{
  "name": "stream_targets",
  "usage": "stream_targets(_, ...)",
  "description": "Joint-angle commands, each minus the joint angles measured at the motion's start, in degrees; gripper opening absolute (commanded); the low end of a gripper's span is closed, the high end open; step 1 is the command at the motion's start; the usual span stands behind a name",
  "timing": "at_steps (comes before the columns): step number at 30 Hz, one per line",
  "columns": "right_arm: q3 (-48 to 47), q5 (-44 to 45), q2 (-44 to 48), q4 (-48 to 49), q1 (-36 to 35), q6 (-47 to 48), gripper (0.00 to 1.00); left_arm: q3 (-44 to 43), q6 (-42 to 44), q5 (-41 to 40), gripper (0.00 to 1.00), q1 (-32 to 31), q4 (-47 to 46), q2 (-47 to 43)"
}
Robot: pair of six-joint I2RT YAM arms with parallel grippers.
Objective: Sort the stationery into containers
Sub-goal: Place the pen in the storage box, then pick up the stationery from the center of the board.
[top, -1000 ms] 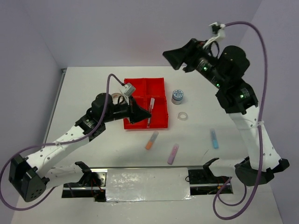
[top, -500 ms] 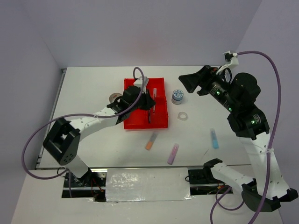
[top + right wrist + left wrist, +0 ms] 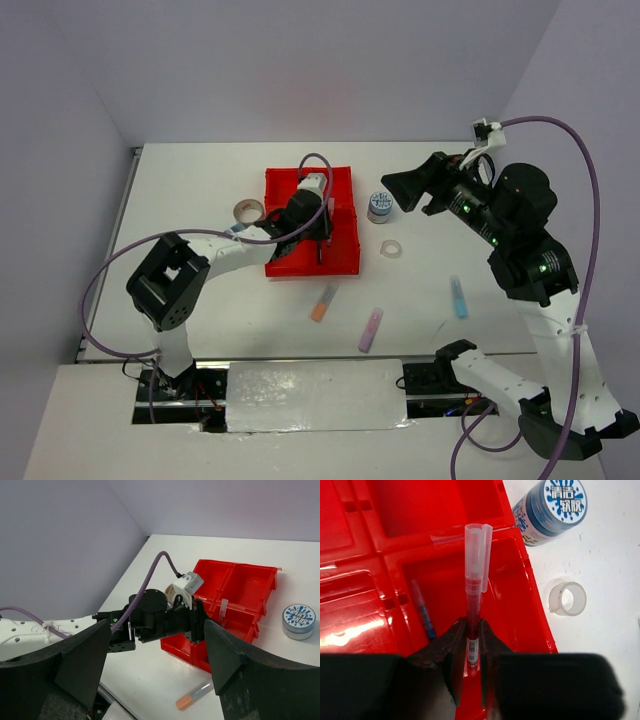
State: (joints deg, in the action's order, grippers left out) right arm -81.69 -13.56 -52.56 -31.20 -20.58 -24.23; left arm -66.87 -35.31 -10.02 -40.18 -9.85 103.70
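Observation:
My left gripper [image 3: 472, 645] is shut on a red pen [image 3: 474, 580] with a clear cap and holds it over the near right compartment of the red tray [image 3: 540, 625]. A blue pen [image 3: 423, 612] lies in that compartment. In the top view the left gripper [image 3: 322, 222] is over the tray [image 3: 285, 185]. My right gripper [image 3: 405, 190] hangs open and empty in the air, right of the tray; its wrist view shows the wide-apart jaws [image 3: 157, 665] and the tray [image 3: 235, 587] below.
On the table lie a tan tape ring [image 3: 248, 210], a blue-white roll [image 3: 380, 206], a clear tape ring [image 3: 391, 249], an orange highlighter [image 3: 324, 301], a purple highlighter [image 3: 371, 329] and a light-blue highlighter [image 3: 458, 297].
My left arm has folded in and its gripper has come down over the tray, still holding the red pen. My right gripper has moved right and lower.

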Motion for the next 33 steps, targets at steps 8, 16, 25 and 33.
stream_targets(8,0.8,-1.9,-1.5,4.0,0.6,0.2,0.82,-4.2,-3.5,-5.4,0.61,-2.3,4.0,-1.0)
stream_targets(16,0.1,-1.9,-3.3,4.4,1.0,-0.6,0.82,-12.8,-3.3,-16.0,0.94,-2.0,18.6,-9.7)
stream_targets(25,4.5,-7.6,-7.3,0.1,1.0,-1.5,0.86,-19.3,-0.8,-18.9,0.99,14.1,44.6,-12.8)
stream_targets(33,13.2,-10.3,-5.5,5.8,0.6,-5.8,0.86,-30.0,4.2,-8.0,0.87,31.1,56.1,2.1)
